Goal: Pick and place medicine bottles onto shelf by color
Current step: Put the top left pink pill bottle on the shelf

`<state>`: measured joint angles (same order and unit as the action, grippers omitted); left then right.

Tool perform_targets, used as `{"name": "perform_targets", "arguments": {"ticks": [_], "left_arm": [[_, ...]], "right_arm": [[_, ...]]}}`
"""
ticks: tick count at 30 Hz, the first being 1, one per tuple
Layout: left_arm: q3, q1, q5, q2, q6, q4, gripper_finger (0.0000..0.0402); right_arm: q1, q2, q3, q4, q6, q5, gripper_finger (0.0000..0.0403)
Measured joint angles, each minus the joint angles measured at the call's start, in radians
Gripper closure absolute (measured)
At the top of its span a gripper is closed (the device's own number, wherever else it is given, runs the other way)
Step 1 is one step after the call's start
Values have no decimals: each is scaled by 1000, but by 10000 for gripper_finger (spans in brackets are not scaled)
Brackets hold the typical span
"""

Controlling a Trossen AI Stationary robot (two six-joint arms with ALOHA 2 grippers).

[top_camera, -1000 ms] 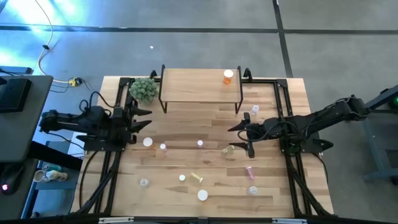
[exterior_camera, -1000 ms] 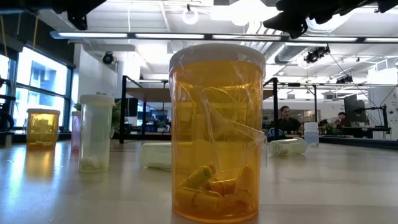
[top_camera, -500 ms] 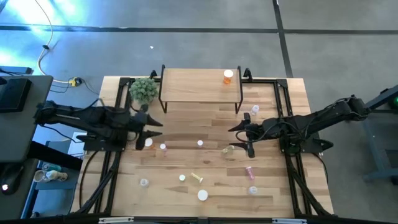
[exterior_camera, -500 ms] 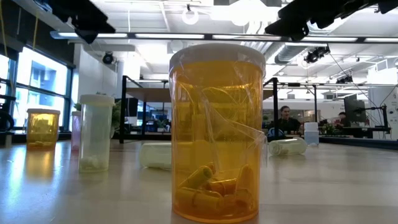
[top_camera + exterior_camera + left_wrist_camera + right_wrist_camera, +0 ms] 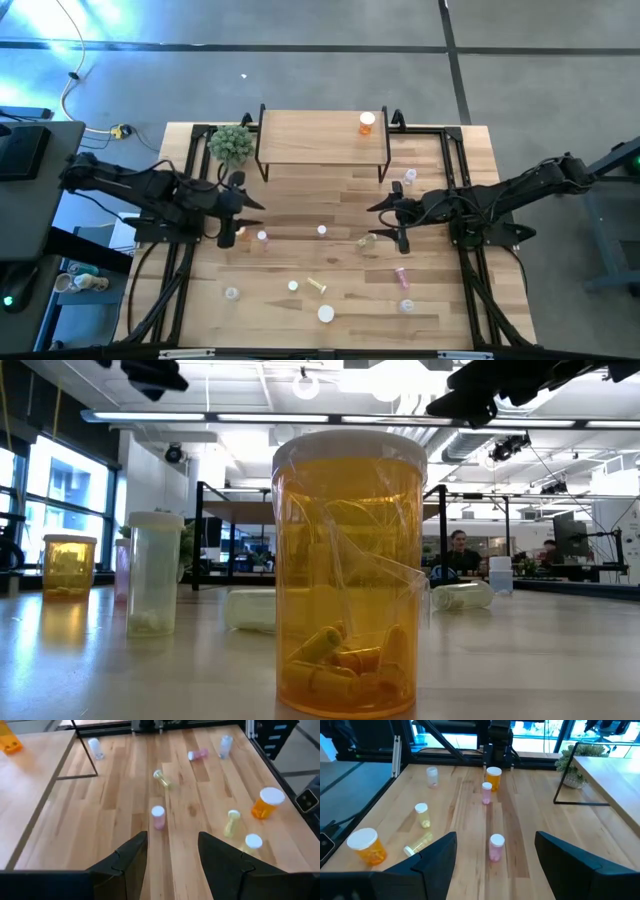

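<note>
Left fingers: the left gripper [image 5: 243,213] stands at centre-left of the high view with its fingers [image 5: 131,854] spread and nothing between them.
Bottle ahead of the left fingers: an upright pink bottle [image 5: 158,816] stands straight ahead of the gap in the left wrist view, just past the tips; in the high view it is the pink bottle [image 5: 262,238] farther right, near the centre.
Axis: its white cap faces up, so the long axis is vertical and the spread fingers would close across its sides.
Right fingers: the right gripper [image 5: 385,219] sits right of centre in the high view, fingers [image 5: 436,854] parted wide and empty.
Its nearest bottle: a yellow-green bottle lies on its side; in the high view it is by that gripper's lower fingertip.
Nearer arm: by my judgement the right arm is closer to its bottle.
Farther bottles: a yellow-green bottle [image 5: 316,286] lies on its side lower on the surface [image 5: 300,200].
Shelf: the shelf [image 5: 310,135] is at the top centre, carrying one orange bottle [image 5: 367,123] at its right end.
</note>
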<state>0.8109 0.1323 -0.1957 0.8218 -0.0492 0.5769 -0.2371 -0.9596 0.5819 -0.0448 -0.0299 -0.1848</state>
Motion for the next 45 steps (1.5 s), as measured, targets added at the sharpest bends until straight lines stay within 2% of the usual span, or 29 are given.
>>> {"name": "perform_targets", "arguments": {"ticks": [6, 13, 24, 35, 38, 45], "left_arm": [[22, 33, -4, 40, -86, 83, 237], [21, 80, -78, 140, -142, 198, 237], [21, 100, -77, 302, -189, 225, 237], [21, 100, -77, 387, -274, 227, 237], [21, 89, -77, 407, -347, 227, 237], [21, 46, -77, 448, -642, 227, 237]], "right_arm": [[0, 0, 0, 1, -7, 0, 142], [0, 0, 0, 3, -18, 0, 142], [0, 0, 0, 4, -18, 0, 142], [0, 0, 0, 4, -18, 0, 142], [0, 0, 0, 4, -19, 0, 142], [0, 0, 0, 4, -41, 0, 142]]}}
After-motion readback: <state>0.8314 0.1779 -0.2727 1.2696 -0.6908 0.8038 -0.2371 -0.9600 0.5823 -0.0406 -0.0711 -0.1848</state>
